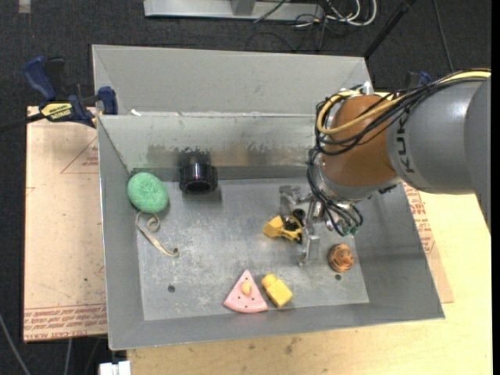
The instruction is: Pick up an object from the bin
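Toy (280, 228) | small, yellow, black parts | bin (211, 244) right-centre | beside arm (437, 139)

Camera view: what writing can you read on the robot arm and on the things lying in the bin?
"KU": dark letters on the grey arm, running sideways; the rest of the word is out of sight.
Things in the bin: no writing visible on any of them.

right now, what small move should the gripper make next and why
Probably a short shift toward the view's left, to centre over the yellow toy vehicle. The gripper sits low between that toy and a brown round thing, beside both rather than over either, and the toy looks the nearer.
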Controlling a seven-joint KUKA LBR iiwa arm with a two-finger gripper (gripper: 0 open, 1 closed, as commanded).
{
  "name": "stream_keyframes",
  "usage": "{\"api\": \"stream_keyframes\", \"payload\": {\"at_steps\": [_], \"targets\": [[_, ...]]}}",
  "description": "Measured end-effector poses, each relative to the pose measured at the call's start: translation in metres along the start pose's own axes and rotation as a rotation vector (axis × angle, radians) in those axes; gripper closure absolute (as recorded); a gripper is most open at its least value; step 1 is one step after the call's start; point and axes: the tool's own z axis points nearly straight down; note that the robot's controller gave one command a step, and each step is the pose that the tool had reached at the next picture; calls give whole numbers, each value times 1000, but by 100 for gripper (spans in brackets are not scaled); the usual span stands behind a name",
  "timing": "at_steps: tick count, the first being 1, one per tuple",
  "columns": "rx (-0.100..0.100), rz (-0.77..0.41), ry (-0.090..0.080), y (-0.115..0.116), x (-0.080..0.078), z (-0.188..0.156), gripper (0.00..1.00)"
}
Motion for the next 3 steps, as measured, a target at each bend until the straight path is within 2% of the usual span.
{"api": "stream_keyframes", "payload": {"at_steps": [1, 2, 3], "targets": [[2, -24, -3, 23, -16, 5, 100], [2, -23, -3, 23, -16, 5, 100], [2, -28, 5, 24, -15, -43, 100]]}}
